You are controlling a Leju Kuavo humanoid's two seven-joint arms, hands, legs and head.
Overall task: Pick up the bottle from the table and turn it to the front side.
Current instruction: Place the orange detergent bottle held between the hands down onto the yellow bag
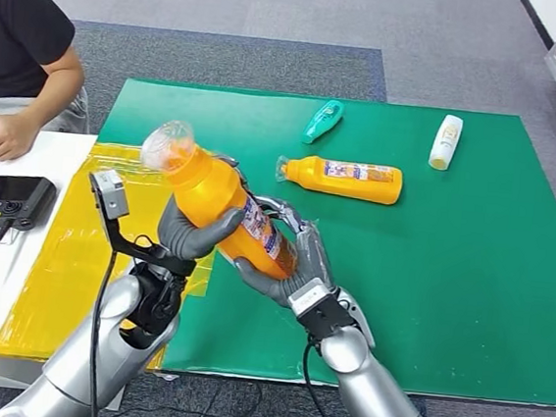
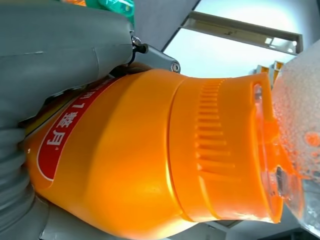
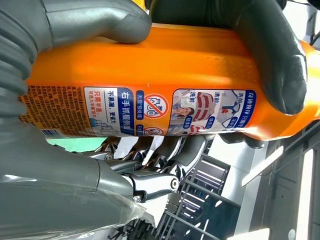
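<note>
Left hand wrapped around orange bottle, lifted and tilted at centre frame, clear cap toward upper left; right hand gripping its lower labelled end. Open green mat stretching right. Second orange bottle, teal bottle, white bottle lying across upper middle. Yellow sheet, person's hand far left.

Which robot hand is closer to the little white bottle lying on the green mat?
Right. The right hand grips the held orange bottle on the side toward the white bottle; the left hand grips it farther away.
</note>
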